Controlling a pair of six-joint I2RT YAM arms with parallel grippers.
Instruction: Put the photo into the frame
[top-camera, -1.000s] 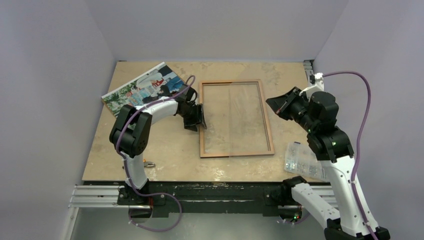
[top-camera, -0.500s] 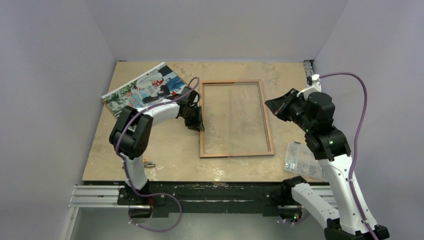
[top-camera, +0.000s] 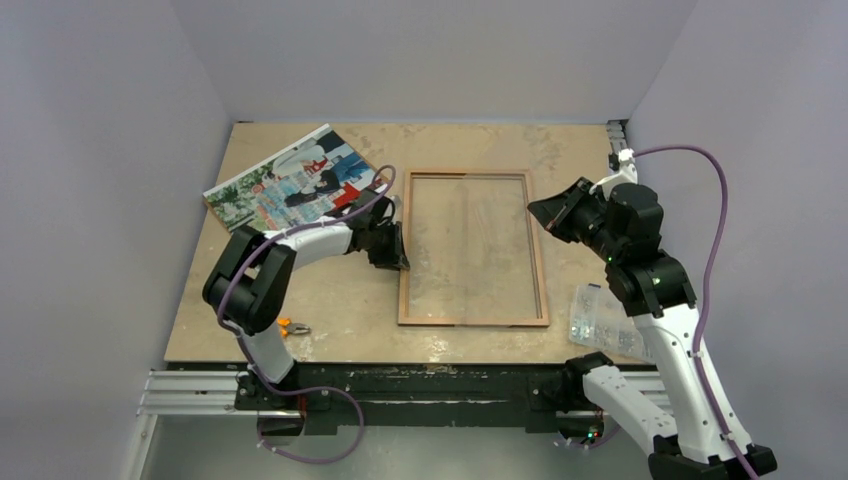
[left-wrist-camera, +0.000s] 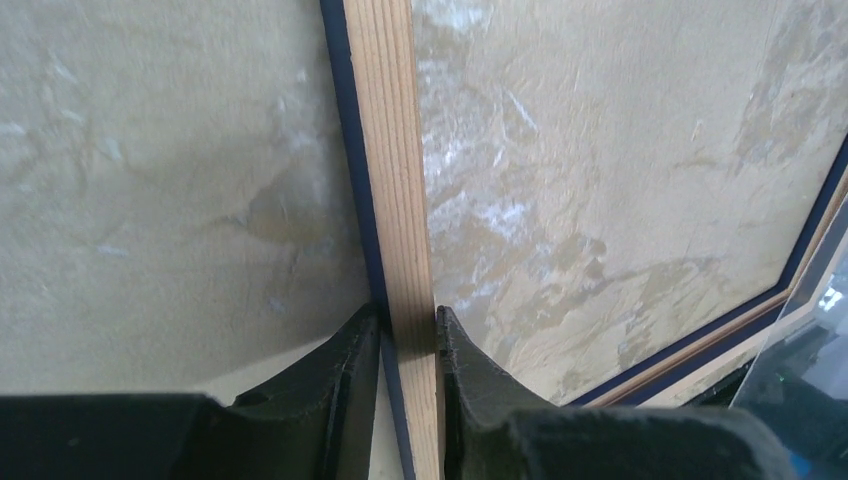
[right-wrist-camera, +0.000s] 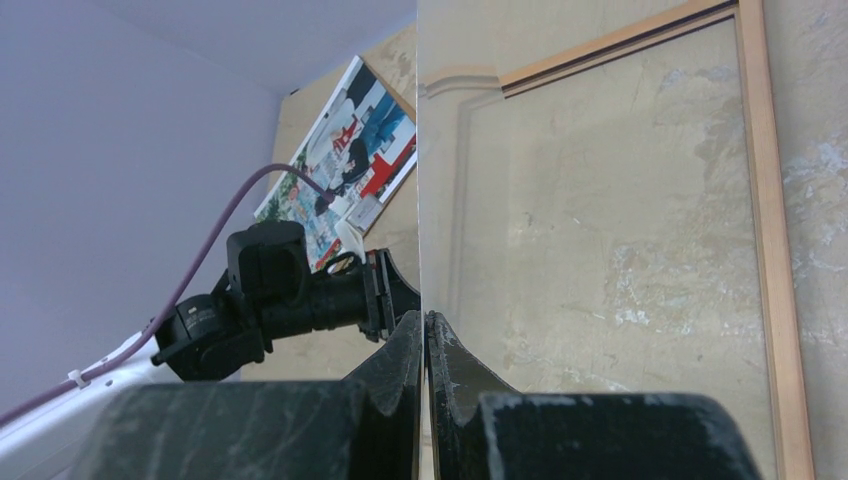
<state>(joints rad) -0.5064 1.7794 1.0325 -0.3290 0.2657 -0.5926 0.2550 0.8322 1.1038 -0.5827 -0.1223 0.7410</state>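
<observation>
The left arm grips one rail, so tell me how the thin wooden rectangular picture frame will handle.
The wooden picture frame looks rigid and probably light: narrow wood rails, little bulk. Clamped by the left gripper at one long rail, it will likely pivot rather than slide straight.

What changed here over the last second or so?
The left gripper closed on the left rail of the frame and dragged it a little nearer the robot, squaring it up. The photo stayed at the far left. The right gripper stayed shut and barely shifted.
</observation>
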